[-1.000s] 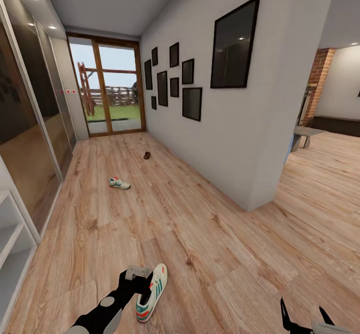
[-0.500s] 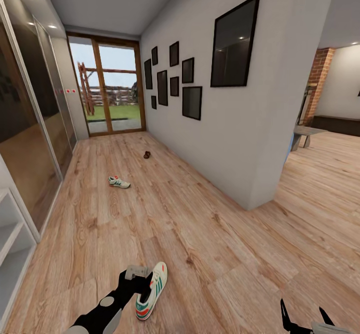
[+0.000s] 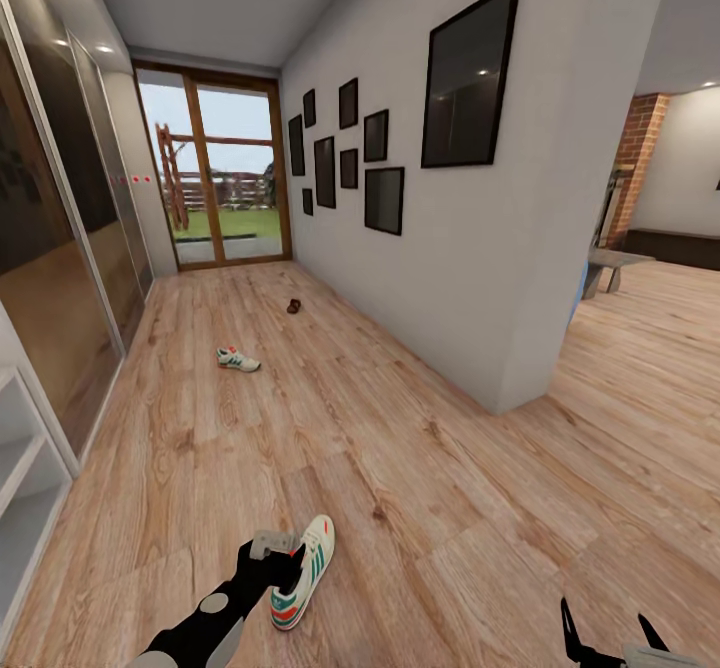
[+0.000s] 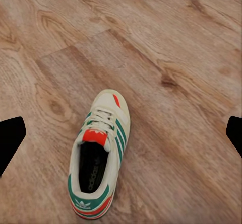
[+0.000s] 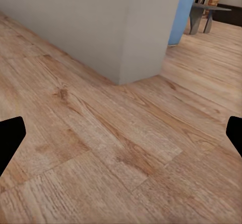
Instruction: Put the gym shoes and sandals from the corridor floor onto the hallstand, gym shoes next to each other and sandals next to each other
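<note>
On the floor (image 3: 420,468) just ahead of the robot lies one gym shoe (image 3: 303,572) — cream with green stripes and an orange-red heel patch, toe pointing up the corridor. The left gripper (image 3: 285,560) hangs just beside it, at the heel end, and the head view cannot tell whether the two touch. In the left wrist view the shoe (image 4: 98,156) sits upright on its sole between the two dark fingertips (image 4: 10,141), which stand wide apart at the frame edges and hold nothing; the planks (image 4: 166,48) run on past it.

Further up the corridor, well apart from the first, the second gym shoe (image 3: 238,359) rests on the boards, lying across the hall. Beyond it, near the glass door (image 3: 215,180), is a small dark brown sandal (image 3: 293,306), too small to make out in detail.

At the left edge of the head view stands the pale grey rack (image 3: 18,488), its open shelves seen partly, next to mirrored wardrobe panels (image 3: 50,238). Black frames (image 3: 465,83) hang on the white wall (image 3: 470,278) to the right.

The right gripper (image 3: 610,638) shows low at the corner — dark fingers spread, empty. Its wrist view gives fingertips (image 5: 11,138) far apart over bare floor (image 5: 121,153), with the wall corner (image 5: 136,38) ahead.
</note>
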